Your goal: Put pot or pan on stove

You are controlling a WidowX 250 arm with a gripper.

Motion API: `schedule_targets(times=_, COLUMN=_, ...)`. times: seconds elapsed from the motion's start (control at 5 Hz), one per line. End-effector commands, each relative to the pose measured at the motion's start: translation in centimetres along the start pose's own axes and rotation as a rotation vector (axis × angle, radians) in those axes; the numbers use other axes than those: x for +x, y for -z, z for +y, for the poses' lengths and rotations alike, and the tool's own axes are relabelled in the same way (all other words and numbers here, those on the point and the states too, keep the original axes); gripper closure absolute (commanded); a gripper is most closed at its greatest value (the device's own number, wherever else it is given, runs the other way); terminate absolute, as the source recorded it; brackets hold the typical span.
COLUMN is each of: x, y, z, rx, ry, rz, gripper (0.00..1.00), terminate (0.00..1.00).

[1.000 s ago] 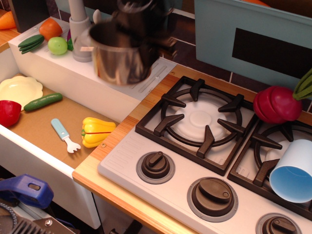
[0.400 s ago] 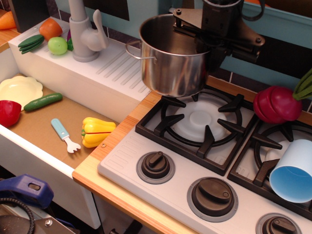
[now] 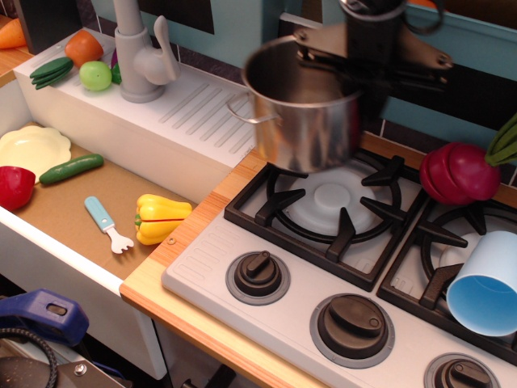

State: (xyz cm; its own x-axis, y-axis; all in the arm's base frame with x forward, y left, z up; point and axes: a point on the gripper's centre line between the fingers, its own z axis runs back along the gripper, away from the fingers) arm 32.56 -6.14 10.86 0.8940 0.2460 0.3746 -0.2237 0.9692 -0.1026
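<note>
The shiny steel pot [image 3: 300,113] with a wire loop handle on its left side hangs in the air over the back of the left burner grate [image 3: 329,202] of the stove [image 3: 210,259]. My black gripper [image 3: 359,69] comes down from the top and is shut on the pot's right rim. The pot's base is a little above the grate, not touching it. The gripper's fingertips are partly hidden by the pot wall.
A light blue cup [image 3: 485,283] lies on its side on the right burner. A red radish toy [image 3: 460,172] sits behind it. The sink [image 3: 81,206] to the left holds a yellow pepper [image 3: 160,218], a blue fork, a cucumber, a plate. A grey faucet [image 3: 141,52] stands behind it.
The pot in my gripper has moved right from over the sink ledge to above the left burner, and slightly higher.
</note>
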Motion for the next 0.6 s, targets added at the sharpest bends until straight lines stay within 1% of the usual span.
schedule_targets(times=0.0, x=0.17, y=-0.07, z=-0.95, rx=-0.091, ry=-0.09, rz=-0.025, gripper=0.0, terminate=0.0)
schedule_targets(times=0.2, x=0.17, y=-0.07, z=-0.95, rx=-0.091, ry=-0.09, rz=-0.025, gripper=0.0, terminate=0.0)
schedule_targets(times=0.4, x=0.17, y=-0.07, z=-0.95, rx=-0.091, ry=-0.09, rz=-0.025, gripper=0.0, terminate=1.0)
